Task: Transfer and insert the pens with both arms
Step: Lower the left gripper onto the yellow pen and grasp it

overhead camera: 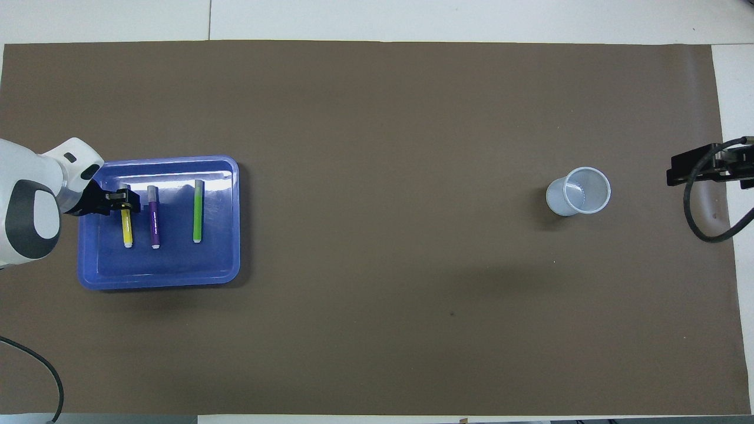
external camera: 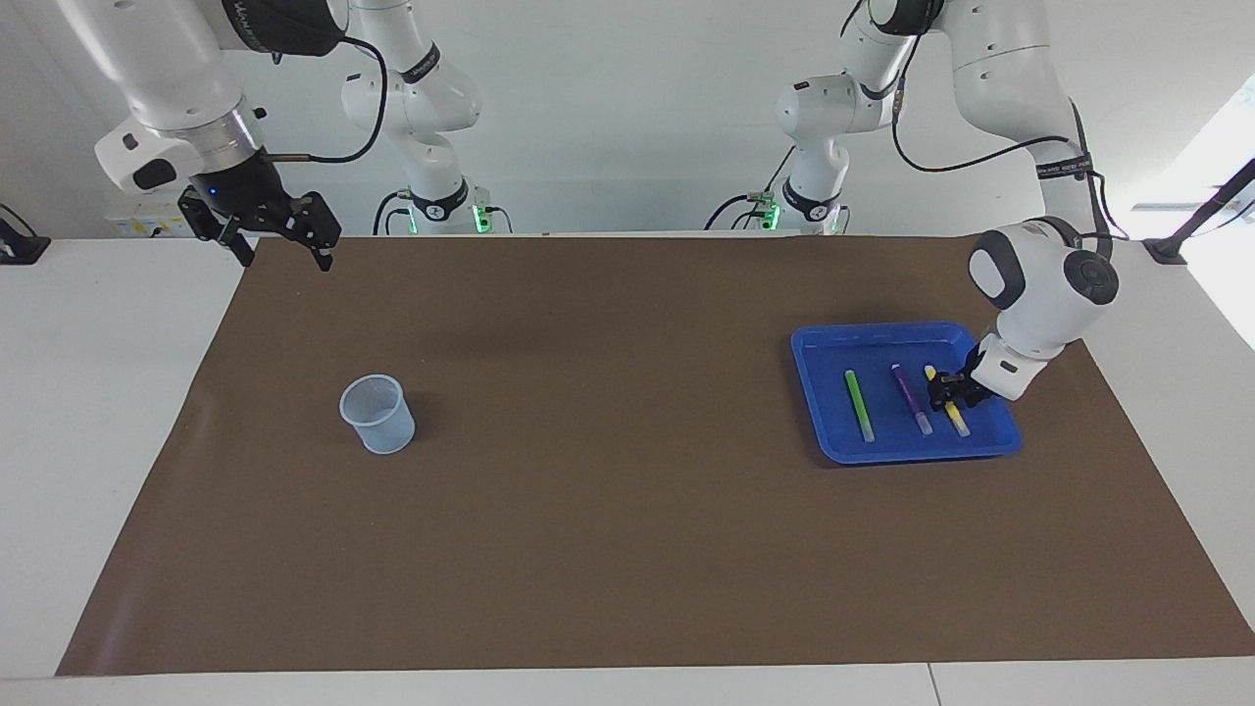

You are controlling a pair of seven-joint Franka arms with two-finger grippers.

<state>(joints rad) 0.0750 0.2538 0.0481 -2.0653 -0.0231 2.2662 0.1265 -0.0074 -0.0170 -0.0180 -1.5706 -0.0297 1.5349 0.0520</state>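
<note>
Three pens lie side by side in a blue tray (external camera: pixel 887 453) (overhead camera: pixel 159 281) toward the left arm's end of the table: a lime green pen (external camera: pixel 860 404) (overhead camera: pixel 198 218), a purple pen (external camera: pixel 912 400) (overhead camera: pixel 154 225) and a yellow pen (external camera: pixel 956 420) (overhead camera: pixel 126 231). My left gripper (external camera: pixel 949 389) (overhead camera: pixel 123 203) is down in the tray, set across the yellow pen between its middle and the end away from the robots' bases; the pen still lies flat. My right gripper (external camera: pixel 284 257) hangs open and holds nothing, over the mat's edge at the right arm's end; in the overhead view only its edge (overhead camera: pixel 701 168) shows.
A pale translucent cup (external camera: pixel 377 414) (overhead camera: pixel 577 191) stands upright on the brown mat (external camera: pixel 608 471) toward the right arm's end. The bases of my two arms, with green lights (external camera: pixel 446 201), stand at the robots' edge of the table.
</note>
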